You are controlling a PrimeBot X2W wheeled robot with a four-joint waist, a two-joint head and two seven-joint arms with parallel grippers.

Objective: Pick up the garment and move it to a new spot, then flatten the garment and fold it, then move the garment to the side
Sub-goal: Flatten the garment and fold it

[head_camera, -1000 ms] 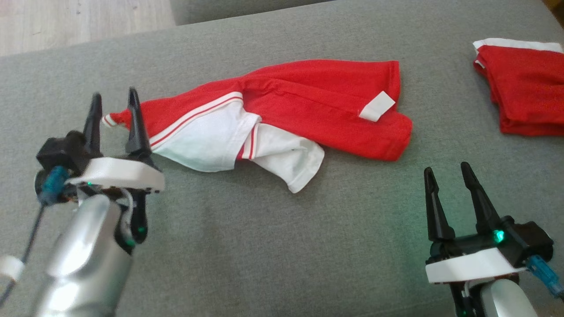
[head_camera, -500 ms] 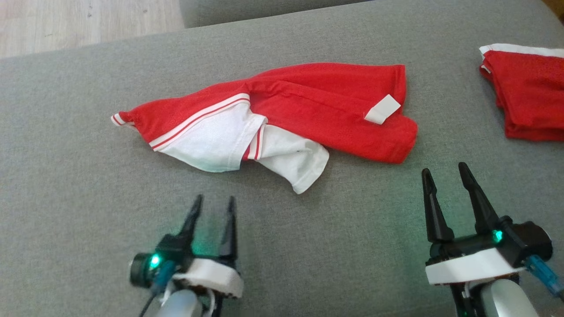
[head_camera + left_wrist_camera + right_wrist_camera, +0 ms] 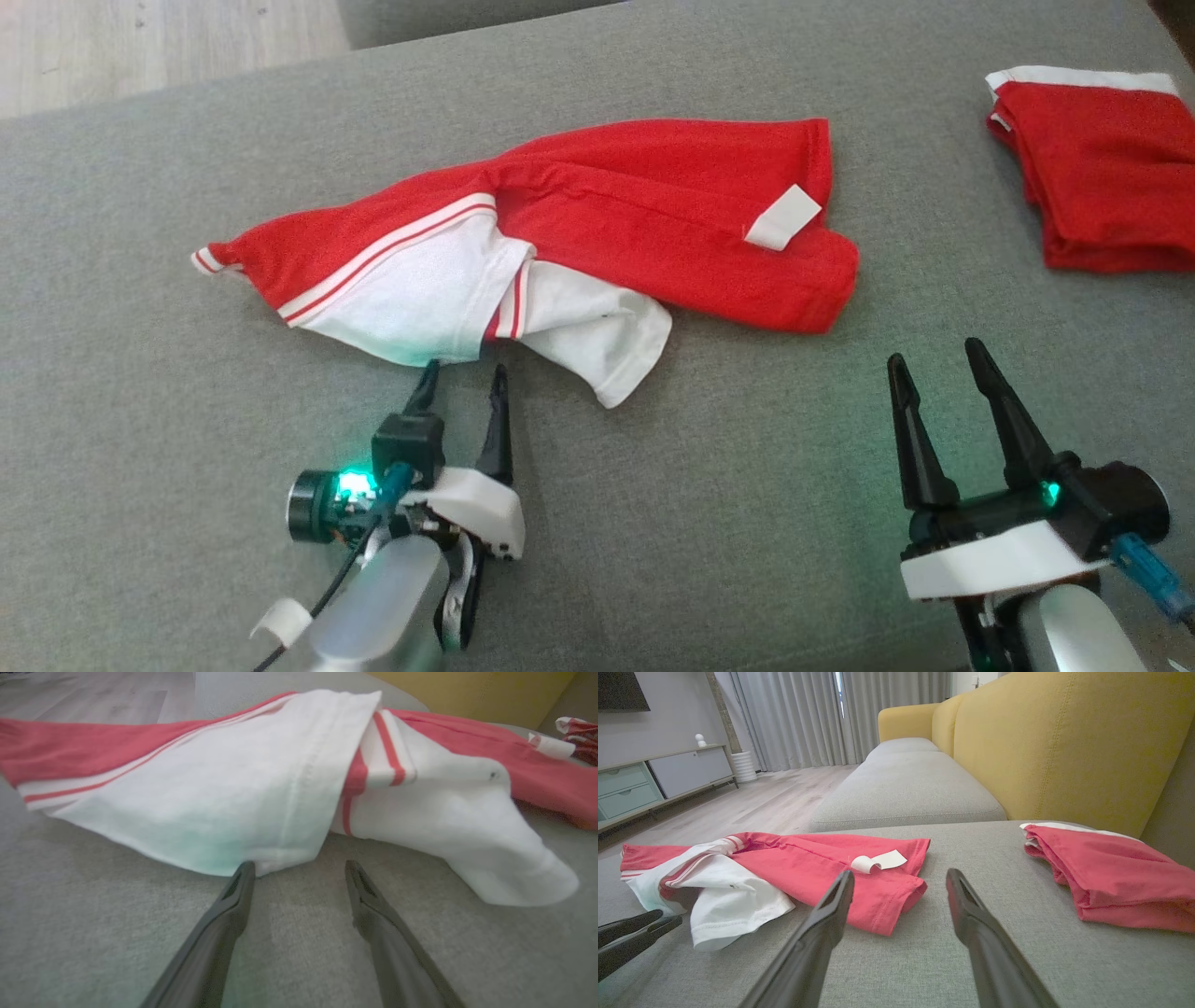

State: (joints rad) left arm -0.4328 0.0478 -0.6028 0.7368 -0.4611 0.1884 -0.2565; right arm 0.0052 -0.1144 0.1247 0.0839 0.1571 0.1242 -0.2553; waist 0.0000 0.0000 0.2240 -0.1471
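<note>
A: Garment point(image 3: 597, 215) first: where does it lie?

B: Crumpled across the middle of the grey sofa seat point(image 3: 747, 523), stretched from left to right; red cloth on the far and right side, white panels with red stripes on the near left; a narrow striped corner points out to the left; nothing has hold of it.

A: And the edges?

B: The seat's far edge runs just beyond the garment; wood floor point(image 3: 140, 47) lies past its far left corner, and a second grey cushion point(image 3: 906, 784) continues beyond; a yellow backrest point(image 3: 1041, 742) closes off the right side; a folded red garment point(image 3: 1102, 177) sits at the far right, well apart from the crumpled one.

A: Open room?

B: A broad bare strip of seat on the near side, between the two arms; more bare cloth to the left of the striped corner; a bare gap between the two garments as well.

A: The jaws?

B: The left jaws stand wide apart and empty, low over the seat; one fingertip point(image 3: 245, 870) is right at the white hem, though I cannot tell whether it touches; the right jaws are spread just as wide, also empty, at the near right, short of the red hem.

A: Any label?

B: A white tag point(image 3: 782, 217) lies on the red cloth near its right end, curled at one end in the right wrist view; I can read no writing on it.
</note>
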